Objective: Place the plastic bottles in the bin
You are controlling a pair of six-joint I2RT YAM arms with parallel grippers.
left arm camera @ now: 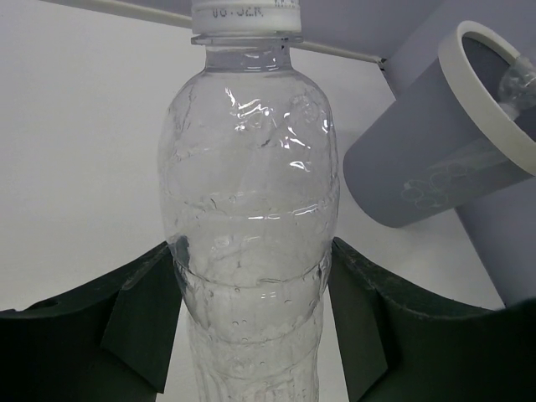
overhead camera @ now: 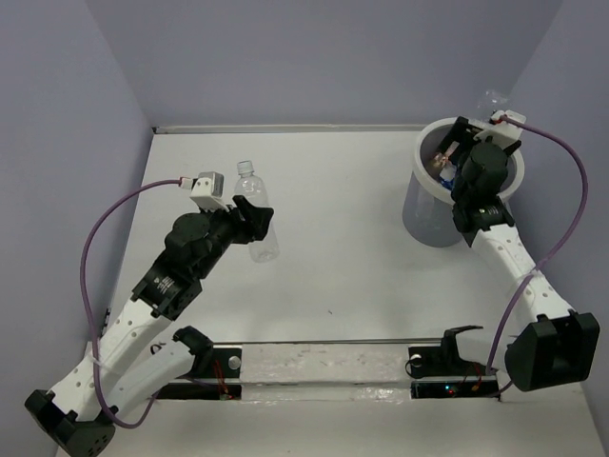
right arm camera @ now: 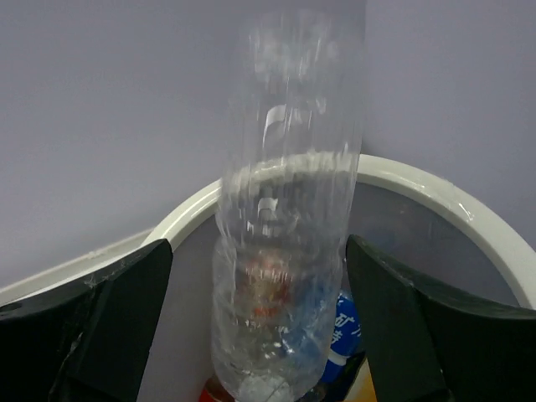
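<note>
— Where's the white-capped bottle [left arm camera: 251, 218]?
— Mid-left over the tabletop [overhead camera: 362, 248], pinched at its waist between the left fingers [left arm camera: 134, 335], both pressing its sides.
— And the blurred bottle [right arm camera: 285, 251]?
— Its low end is inside the bin [right arm camera: 402, 180], between the right fingers [right arm camera: 117, 318], which are spread wider than it.

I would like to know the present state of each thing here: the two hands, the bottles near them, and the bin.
Left hand, shut on the capped bottle.
Capped bottle, clear, held above the table, white cap on.
Right hand, open over the bin.
Blurred bottle, upright in the open hand, lower end inside the bin.
Bin, upright, already holding a blue-labelled bottle.
</note>
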